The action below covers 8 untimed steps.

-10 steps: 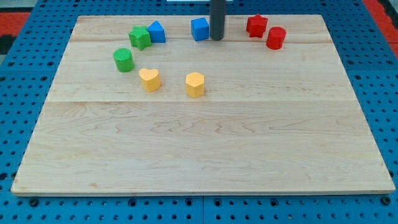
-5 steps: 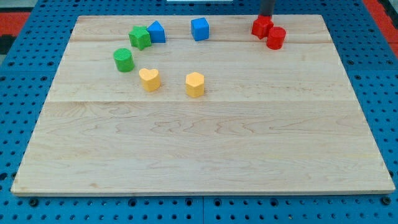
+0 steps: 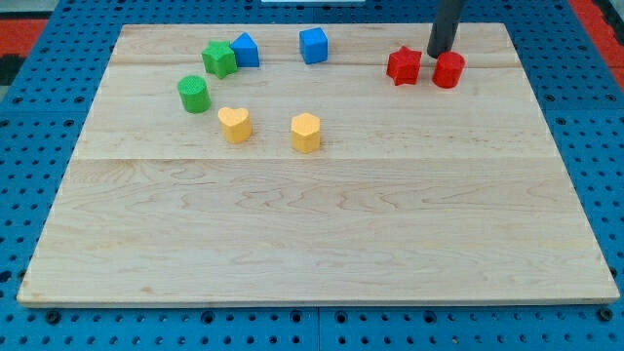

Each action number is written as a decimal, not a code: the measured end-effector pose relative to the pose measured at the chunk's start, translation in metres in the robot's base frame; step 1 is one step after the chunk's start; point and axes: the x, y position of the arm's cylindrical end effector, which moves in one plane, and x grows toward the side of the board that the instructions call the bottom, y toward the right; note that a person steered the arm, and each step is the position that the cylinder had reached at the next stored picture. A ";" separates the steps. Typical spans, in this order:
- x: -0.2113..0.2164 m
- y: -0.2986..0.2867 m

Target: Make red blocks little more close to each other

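Note:
A red star-shaped block (image 3: 403, 65) and a red cylinder (image 3: 448, 70) lie side by side near the board's top right, with a small gap between them. My tip (image 3: 439, 55) stands just above that gap, close to the cylinder's upper left edge. The dark rod rises from it out of the view's top.
A blue cube (image 3: 313, 45) lies at top centre. A blue block (image 3: 245, 49) and a green star (image 3: 219, 58) touch at top left, with a green cylinder (image 3: 194, 94) below them. A yellow heart and a yellow hexagon lie left of centre. The wooden board (image 3: 322, 244) sits on blue pegboard.
My tip moved from beside the blue cube rightward to the red blocks. Both red blocks shifted downward; the star slid left and the cylinder right, so they now sit side by side.

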 end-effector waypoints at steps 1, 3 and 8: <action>0.002 0.033; 0.040 0.014; 0.029 -0.040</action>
